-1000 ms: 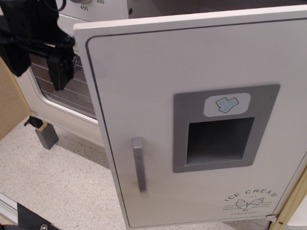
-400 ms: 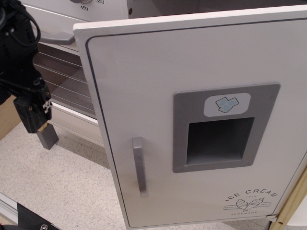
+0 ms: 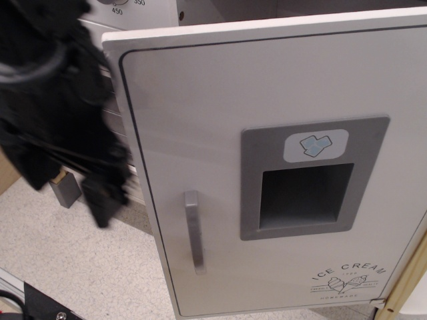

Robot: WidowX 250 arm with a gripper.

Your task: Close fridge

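The white fridge door [image 3: 200,100] stands swung open toward the camera and fills most of the view. It has a grey vertical handle [image 3: 193,232], a grey ice-dispenser panel [image 3: 307,180] with a blue ice-cube icon, and an "ICE CREAM" logo [image 3: 348,279] at the lower right. My black arm and gripper [image 3: 103,200] are a motion-blurred mass at the left, close to the door's left free edge and left of the handle. The fingers are too blurred to tell apart. It holds nothing that I can see.
The white oven front with temperature dial marks [image 3: 120,8] sits behind the arm at upper left. A small grey block [image 3: 65,190] stands on the speckled floor [image 3: 80,267]. A tan wooden edge [image 3: 407,287] runs at the lower right, and a black base corner [image 3: 40,307] at the lower left.
My arm has swept down and to the right, from the upper left by the oven window to beside the fridge door's left edge. The door itself has not moved.
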